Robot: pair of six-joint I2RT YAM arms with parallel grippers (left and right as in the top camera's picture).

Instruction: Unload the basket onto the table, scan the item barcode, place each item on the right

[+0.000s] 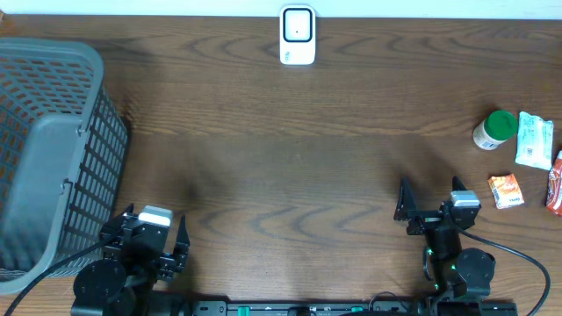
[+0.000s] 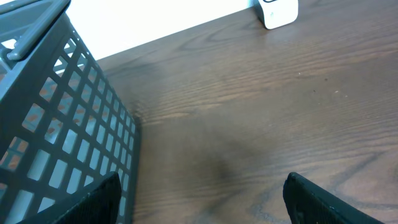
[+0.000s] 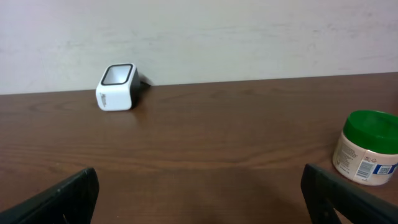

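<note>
Jar (image 3: 367, 148) with green lid ahead-right of right pincer (image 3: 199, 208), jaws apart, left pincer (image 2: 205, 208) likewise apart, both empty

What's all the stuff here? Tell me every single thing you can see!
scanner: one, white with a dark window, far edge of the table, middle
basket: one, grey mesh, left end
jar: one, cream with a green lid, right side
white packet: one, just right of the jar
orange packet: one, small, nearer than the jar
red packet: one, cut off by the right edge of the overhead picture
table: one, dark brown wood
left gripper: one, black, open, near edge by the basket
right gripper: one, black, open, near edge, left of the packets
</note>
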